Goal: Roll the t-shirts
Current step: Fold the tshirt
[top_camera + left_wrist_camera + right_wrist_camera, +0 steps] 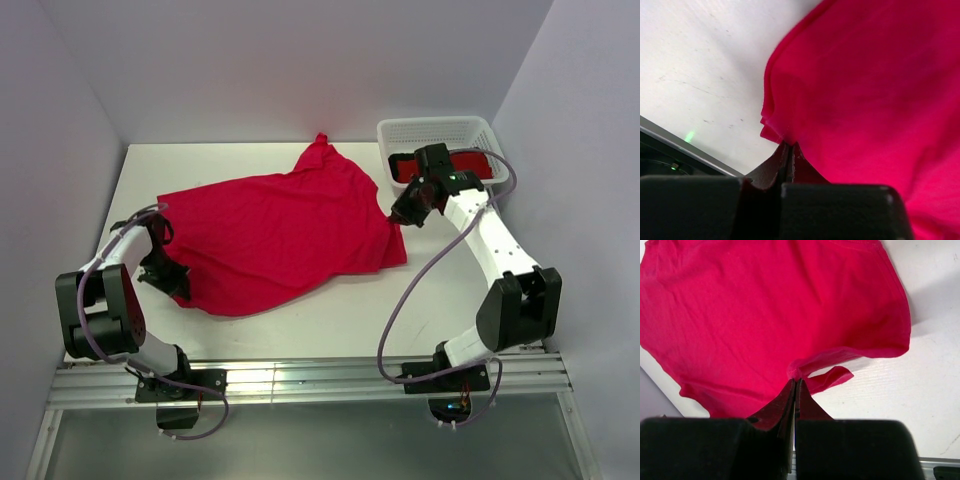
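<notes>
top camera overlooks the table (330,310); wrist cameras closely face the t-shirt (865,100).

Bright, even light; soft shadows.

Left arm (110,292) at lower left and right arm (495,255) at right have white link shells, black joint housings and 1 looping lilac cable (397,308) each. The left gripper (790,147) has black wedge-shaped fingers (771,172).
</notes>
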You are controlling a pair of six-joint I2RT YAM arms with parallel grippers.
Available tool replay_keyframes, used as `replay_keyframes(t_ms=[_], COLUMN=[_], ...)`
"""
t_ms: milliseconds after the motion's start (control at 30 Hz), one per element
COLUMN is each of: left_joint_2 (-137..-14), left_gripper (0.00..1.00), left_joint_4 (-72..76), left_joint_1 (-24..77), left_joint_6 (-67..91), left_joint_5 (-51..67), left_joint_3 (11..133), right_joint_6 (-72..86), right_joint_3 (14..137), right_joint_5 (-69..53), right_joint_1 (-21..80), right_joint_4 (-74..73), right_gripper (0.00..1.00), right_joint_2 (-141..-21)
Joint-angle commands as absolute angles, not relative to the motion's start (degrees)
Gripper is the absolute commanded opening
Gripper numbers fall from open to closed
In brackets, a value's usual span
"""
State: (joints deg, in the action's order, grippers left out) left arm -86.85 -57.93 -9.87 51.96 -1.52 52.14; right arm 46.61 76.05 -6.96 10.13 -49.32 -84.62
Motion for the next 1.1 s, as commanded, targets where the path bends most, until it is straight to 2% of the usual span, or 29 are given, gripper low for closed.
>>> replay_keyframes(t_ms=[0,200,333,667,833,1067], left_joint_2=[-86.6,-82.6,-82.0,-81.9,-80.9,-78.6], left_gripper=[0.01,0.0,0.0,0.01,0.0,0.01], left_joint_4=[-60.8,-61.4,-63.2,-74.2,-76.4,-75.2], left_joint_1=[-10.4,-12.8,-14.8,-18.4,-20.2,-21.0], left_joint_6=[54.6,57.1,57.6,58.5,58.1,57.5], left_joint_5=[1.2,5.7,4.7,0.3,0.3,0.3], left_joint_3=[54.7,48.9,48.8,59.8,60.6,55.6], right_joint_6=[44.0,42.4,42.5,40.6,41.6,41.7], right_joint_3=[81.0,86.5,88.8,93.5,88.4,82.5], right_joint_5=[-7.4,-8.4,-9.0,-10.2,-10.5,-10.9], right_joint_1=[9.8,9.8,9.8,10.2,11.4,11.9], right_joint_4=[-49.3,-51.1,-51.2,-54.3,-56.2,-58.6], right_gripper=[0.0,0.0,0.0,0.0,0.0,0.0], right_joint_2=[-86.0,-89.9,-91.3,-95.4,-90.7,-84.2])
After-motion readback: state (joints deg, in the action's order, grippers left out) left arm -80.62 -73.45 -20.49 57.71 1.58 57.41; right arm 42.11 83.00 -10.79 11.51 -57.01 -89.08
